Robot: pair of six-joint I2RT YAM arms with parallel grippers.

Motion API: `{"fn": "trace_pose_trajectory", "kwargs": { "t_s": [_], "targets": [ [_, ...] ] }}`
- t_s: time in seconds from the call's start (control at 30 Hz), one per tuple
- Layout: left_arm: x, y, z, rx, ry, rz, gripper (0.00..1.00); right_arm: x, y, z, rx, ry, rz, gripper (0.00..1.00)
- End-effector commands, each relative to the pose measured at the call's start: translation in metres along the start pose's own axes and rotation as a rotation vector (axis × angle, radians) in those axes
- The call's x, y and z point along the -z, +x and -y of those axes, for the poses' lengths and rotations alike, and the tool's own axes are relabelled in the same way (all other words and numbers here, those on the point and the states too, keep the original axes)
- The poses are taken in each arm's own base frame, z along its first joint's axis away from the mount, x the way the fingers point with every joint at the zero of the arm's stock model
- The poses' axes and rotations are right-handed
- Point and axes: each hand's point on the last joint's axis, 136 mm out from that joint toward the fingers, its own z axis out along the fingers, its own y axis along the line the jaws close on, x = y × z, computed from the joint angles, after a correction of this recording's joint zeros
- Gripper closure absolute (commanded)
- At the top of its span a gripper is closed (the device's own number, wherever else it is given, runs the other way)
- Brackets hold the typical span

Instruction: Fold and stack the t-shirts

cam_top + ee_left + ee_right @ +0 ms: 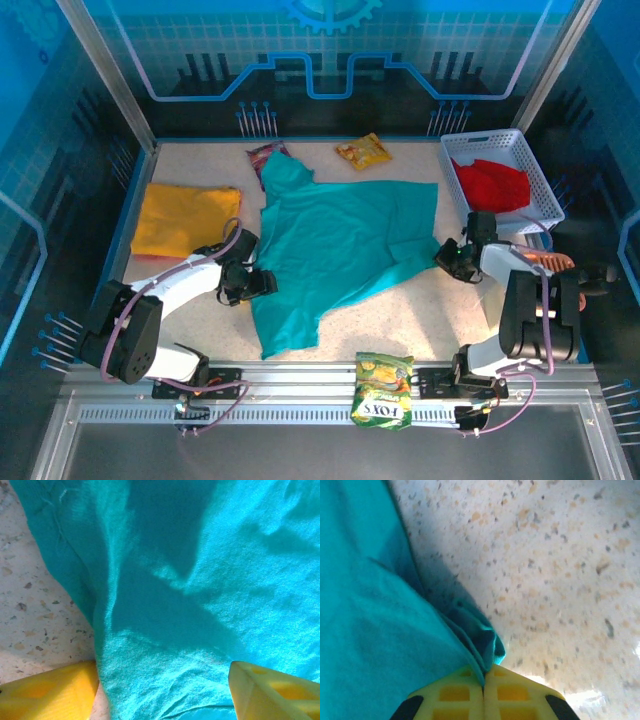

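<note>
A teal t-shirt [335, 245] lies spread and rumpled across the middle of the table. My right gripper [447, 259] is at its right edge, and in the right wrist view my right gripper [484, 677] is shut on a fold of the teal t-shirt [370, 630]. My left gripper [262, 285] sits at the shirt's left edge; in the left wrist view my left gripper [162, 687] stands open, its yellow fingers [50, 695] straddling the teal t-shirt [200, 580]. A folded yellow-orange t-shirt [185, 218] lies at the left. A red t-shirt [492, 184] sits in the white basket [535, 190].
A green snack packet [383, 388] rests on the front rail. A yellow packet [364, 152] and a dark red packet [262, 157] lie near the back wall. The basket stands at the back right corner, just behind my right arm.
</note>
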Motion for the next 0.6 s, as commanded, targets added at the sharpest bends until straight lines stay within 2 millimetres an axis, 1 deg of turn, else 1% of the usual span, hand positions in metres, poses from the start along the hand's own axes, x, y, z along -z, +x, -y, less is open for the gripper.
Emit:
{"fn": "trace_pose_trajectory", "kwargs": {
  "t_s": [0.0, 0.1, 0.17, 0.23, 0.33, 0.4, 0.57],
  "targets": [
    [-0.003, 0.002, 0.000, -0.017, 0.005, -0.003, 0.29, 0.028, 0.016, -0.010, 0.003, -0.024, -0.050, 1.00],
    [-0.003, 0.002, 0.000, -0.019, 0.003, -0.001, 0.29, 0.051, 0.029, -0.013, 0.013, -0.036, -0.081, 1.00],
    [-0.003, 0.001, 0.000, -0.020, 0.000, 0.001, 0.29, 0.066, 0.034, -0.014, 0.022, -0.036, -0.076, 1.00],
    [-0.002, 0.001, -0.001, -0.023, -0.004, 0.001, 0.29, 0.080, 0.038, -0.013, 0.024, -0.038, -0.062, 1.00],
    [-0.002, 0.000, -0.001, -0.027, -0.005, 0.006, 0.29, 0.098, 0.037, -0.012, 0.024, -0.036, -0.035, 1.00],
    [-0.002, -0.001, 0.000, -0.030, -0.004, 0.003, 0.29, 0.104, 0.036, -0.009, 0.021, -0.030, -0.024, 1.00],
    [0.000, 0.000, 0.000, -0.038, -0.010, -0.002, 0.29, 0.102, 0.044, 0.003, -0.004, -0.010, -0.066, 1.00]
  ]
}}
